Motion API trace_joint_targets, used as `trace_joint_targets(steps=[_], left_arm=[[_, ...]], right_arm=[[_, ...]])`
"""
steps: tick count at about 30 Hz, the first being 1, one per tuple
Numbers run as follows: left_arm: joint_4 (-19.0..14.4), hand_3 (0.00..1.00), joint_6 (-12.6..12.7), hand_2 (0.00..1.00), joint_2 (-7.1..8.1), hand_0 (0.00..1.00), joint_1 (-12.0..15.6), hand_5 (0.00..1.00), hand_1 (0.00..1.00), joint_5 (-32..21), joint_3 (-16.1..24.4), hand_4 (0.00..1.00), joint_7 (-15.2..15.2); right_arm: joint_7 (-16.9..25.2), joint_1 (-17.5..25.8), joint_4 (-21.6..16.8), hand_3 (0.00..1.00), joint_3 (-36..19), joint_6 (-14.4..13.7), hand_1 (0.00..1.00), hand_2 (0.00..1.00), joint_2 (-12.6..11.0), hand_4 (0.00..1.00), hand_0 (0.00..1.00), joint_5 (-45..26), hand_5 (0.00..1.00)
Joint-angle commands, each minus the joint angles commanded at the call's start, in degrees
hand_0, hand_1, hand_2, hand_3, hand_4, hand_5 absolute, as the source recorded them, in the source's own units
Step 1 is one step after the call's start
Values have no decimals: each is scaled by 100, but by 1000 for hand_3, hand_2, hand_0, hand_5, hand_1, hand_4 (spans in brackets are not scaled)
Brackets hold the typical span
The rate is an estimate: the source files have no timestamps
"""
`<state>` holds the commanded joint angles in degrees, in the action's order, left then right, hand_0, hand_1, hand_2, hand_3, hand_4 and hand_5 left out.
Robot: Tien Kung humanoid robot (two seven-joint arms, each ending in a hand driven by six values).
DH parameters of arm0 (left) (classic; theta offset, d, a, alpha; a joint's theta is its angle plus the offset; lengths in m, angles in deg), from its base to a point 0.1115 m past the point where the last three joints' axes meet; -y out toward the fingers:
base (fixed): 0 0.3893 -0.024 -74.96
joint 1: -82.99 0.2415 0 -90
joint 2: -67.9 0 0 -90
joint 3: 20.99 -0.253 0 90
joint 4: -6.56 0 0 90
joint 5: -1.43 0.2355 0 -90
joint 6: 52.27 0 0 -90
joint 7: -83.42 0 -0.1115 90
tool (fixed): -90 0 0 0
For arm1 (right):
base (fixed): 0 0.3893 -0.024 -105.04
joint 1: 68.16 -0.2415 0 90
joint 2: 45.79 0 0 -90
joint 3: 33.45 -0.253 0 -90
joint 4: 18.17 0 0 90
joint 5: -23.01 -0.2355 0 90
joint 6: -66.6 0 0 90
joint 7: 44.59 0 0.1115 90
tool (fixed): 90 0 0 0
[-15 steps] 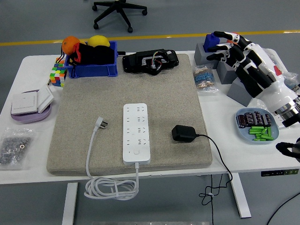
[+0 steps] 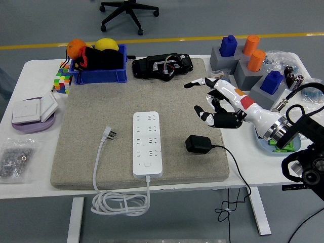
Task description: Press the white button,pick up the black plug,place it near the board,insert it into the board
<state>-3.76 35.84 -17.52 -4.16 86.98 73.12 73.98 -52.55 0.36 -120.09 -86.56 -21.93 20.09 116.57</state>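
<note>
A white power strip [image 2: 147,145] lies lengthwise in the middle of the grey felt mat [image 2: 101,121], its white button [image 2: 147,163] near the front end. The black plug [image 2: 198,144] rests on the mat to the strip's right, its black cable [image 2: 234,172] trailing off the table's front edge. My right hand [image 2: 211,101] hovers over the mat's right side, above and behind the plug, index finger pointing out, the others curled in, and holding nothing. The left arm does not show.
A blue bin [image 2: 98,75] with fruit and a black device [image 2: 162,66] sit at the mat's back. Grey blocks with blue and orange pegs [image 2: 243,58] stand back right. A colour cube [image 2: 62,81], a switch on a purple disc [image 2: 33,114] and a bag of nuts [image 2: 15,157] lie left.
My right hand has swung in from the grey blocks at the back right to the left and down, over the mat near the plug. The blocks and pegs it hid now show.
</note>
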Motion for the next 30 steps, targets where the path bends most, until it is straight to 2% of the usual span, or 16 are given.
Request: trace_joint_targets(steps=[1, 6, 7, 8, 15, 20, 24, 30], left_arm=[[0, 696, 0, 640, -1, 625, 1, 372, 633, -1, 2, 591, 1], [0, 696, -2, 640, -5, 625, 13, 372, 633, 31, 39, 591, -14], [0, 696, -3, 640, -4, 624, 18, 369, 633, 47, 50, 590, -21], [0, 696, -2, 640, -4, 624, 21, 369, 633, 67, 68, 590, -24], [0, 696, -2, 640, -1, 623, 14, 372, 633, -1, -17, 591, -11], [0, 696, -1, 640, 6, 624, 18, 373, 633, 26, -1, 591, -17], [0, 696, -4, 640, 3, 624, 30, 373, 633, 43, 10, 591, -27], [0, 696, 1, 640, 5, 624, 18, 371, 633, 8, -18, 590, -15]], right_arm=[[-62, -37, 0, 746, 76, 36, 2, 2, -3, 398, 2, 230, 2], [-486, -312, 30, 746, 657, 245, 2, 2, 40, 398, 2, 1422, 2], [-559, -389, 98, 762, 805, 263, 2, 2, 91, 355, 2, 1615, 2], [-609, -447, 162, 762, 911, 270, 2, 2, 143, 355, 2, 1673, 2], [-846, -668, 599, 760, 1352, 324, 2, 2, 644, 344, 2, 1693, 2], [-936, -734, 768, 756, 1625, 422, 2, 2, 867, 336, 2, 1564, 2], [-999, -739, 843, 756, 1832, 554, 2, 2, 971, 336, 2, 1468, 2], [-1049, -799, 1047, 750, 2258, 763, 2, 2, 931, 328, 2, 1355, 2]])
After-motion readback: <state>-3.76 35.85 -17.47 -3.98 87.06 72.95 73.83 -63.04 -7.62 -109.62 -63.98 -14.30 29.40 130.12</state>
